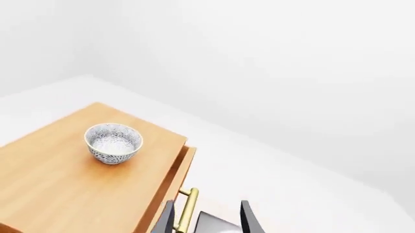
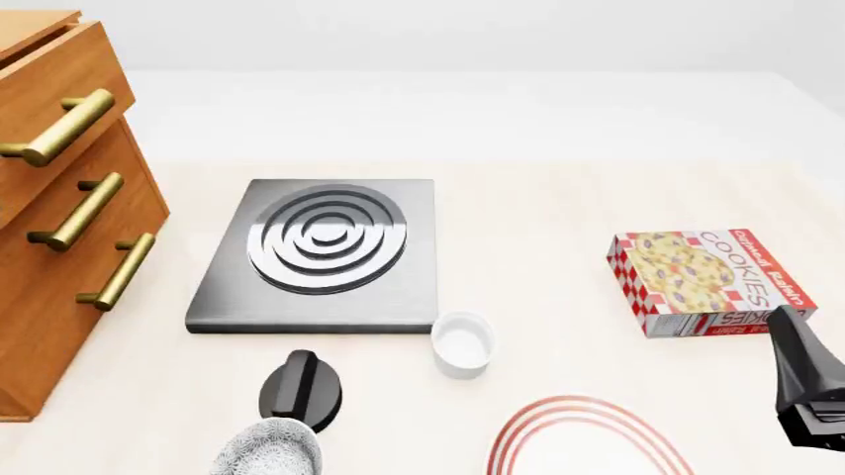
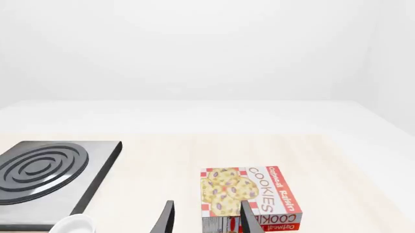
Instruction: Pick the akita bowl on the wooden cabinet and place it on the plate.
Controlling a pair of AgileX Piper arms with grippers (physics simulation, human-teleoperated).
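Observation:
The akita bowl (image 1: 113, 143), white with a dark lacy pattern, stands upright on the top of the wooden cabinet (image 1: 58, 184); only the left wrist view shows it. My left gripper (image 1: 207, 221) hovers open and empty off the cabinet's front edge, short of the bowl, beside a brass handle (image 1: 186, 208). The plate (image 2: 581, 440), white with red rings, lies at the table's near edge, partly cut off. My right gripper (image 3: 207, 221) is open and empty, near the cookie box. It shows in the front view as a dark shape (image 2: 797, 341) at the right. The front view shows the cabinet (image 2: 53, 218) at the left.
A second speckled bowl (image 2: 271, 453) sits on the table at the near edge, behind it a black knob (image 2: 301, 389). A grey stove (image 2: 324, 247) with silver rings lies mid-table, a small white ramekin (image 2: 462, 343) in front of it. A cookie box (image 2: 706, 280) lies at the right.

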